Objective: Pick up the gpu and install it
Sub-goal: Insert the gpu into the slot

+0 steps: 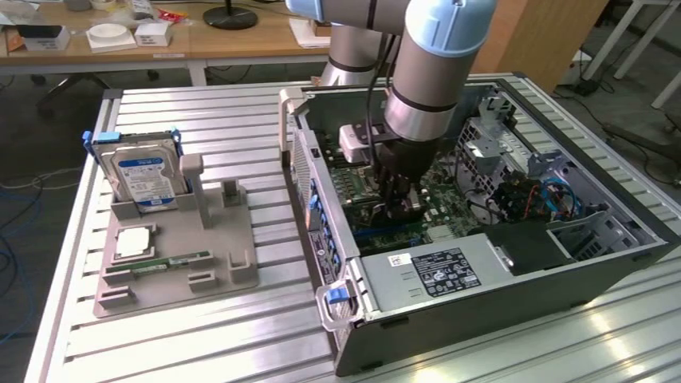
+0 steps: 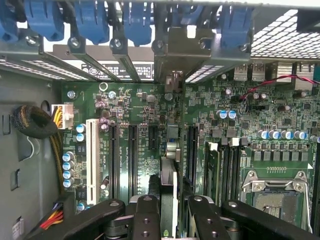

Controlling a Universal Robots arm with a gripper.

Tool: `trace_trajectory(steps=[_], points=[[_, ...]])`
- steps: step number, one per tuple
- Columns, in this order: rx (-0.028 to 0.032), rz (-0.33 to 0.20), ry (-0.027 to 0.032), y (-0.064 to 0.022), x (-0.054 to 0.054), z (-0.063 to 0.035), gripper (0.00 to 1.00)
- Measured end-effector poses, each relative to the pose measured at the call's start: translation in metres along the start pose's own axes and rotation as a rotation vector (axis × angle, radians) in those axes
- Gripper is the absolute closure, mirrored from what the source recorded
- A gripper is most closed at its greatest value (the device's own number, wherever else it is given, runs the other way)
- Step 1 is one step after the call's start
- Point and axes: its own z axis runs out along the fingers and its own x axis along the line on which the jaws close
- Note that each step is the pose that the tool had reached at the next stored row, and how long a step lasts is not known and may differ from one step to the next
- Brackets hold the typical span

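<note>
In the wrist view my gripper [image 2: 173, 212] is shut on the gpu [image 2: 168, 175]. The card shows edge-on between the two black fingers [image 2: 145, 215]. It stands upright over the green motherboard [image 2: 135, 100], in line with the black expansion slots [image 2: 132, 150]. Its silver end bracket [image 2: 182, 50] sits up against the rear slot openings, under the blue clips. In the exterior view the gripper [image 1: 399, 206] reaches down into the open computer case [image 1: 479, 275], low over the motherboard [image 1: 356, 183].
A grey fixture [image 1: 175, 275] on the exterior view's left carries a hard drive [image 1: 143, 171] with a blue-white label, a RAM stick [image 1: 162, 262] and a square chip [image 1: 133, 241]. Cables [image 1: 532, 195] and metal cages crowd the case's far side.
</note>
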Motion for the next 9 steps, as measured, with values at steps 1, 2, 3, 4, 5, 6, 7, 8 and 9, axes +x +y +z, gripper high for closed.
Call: trace_trajectory(steps=[1,2,3,4,5,6,7,8,9], points=[[-0.0001,0.0,0.0002,0.0001,0.0,0.0,0.73],[-0.0001,0.0,0.0,0.0001,-0.0002,0.0001,0.73],[-0.0001,0.0,0.0001,0.0001,-0.0002,0.0001,0.73],[-0.0002,0.001,0.0002,0.0002,-0.0002,0.0001,0.73],[-0.0002,0.001,0.0002,0.0002,-0.0002,0.0001,0.73],[-0.0001,0.001,0.0001,0.0002,-0.0002,0.0001,0.73],[-0.0002,0.001,0.0001,0.0002,-0.0002,0.0002,0.73],[-0.0002,0.001,0.0001,0.0002,-0.0002,0.0001,0.73],[-0.0002,0.001,0.0001,0.0002,-0.0002,0.0002,0.73]])
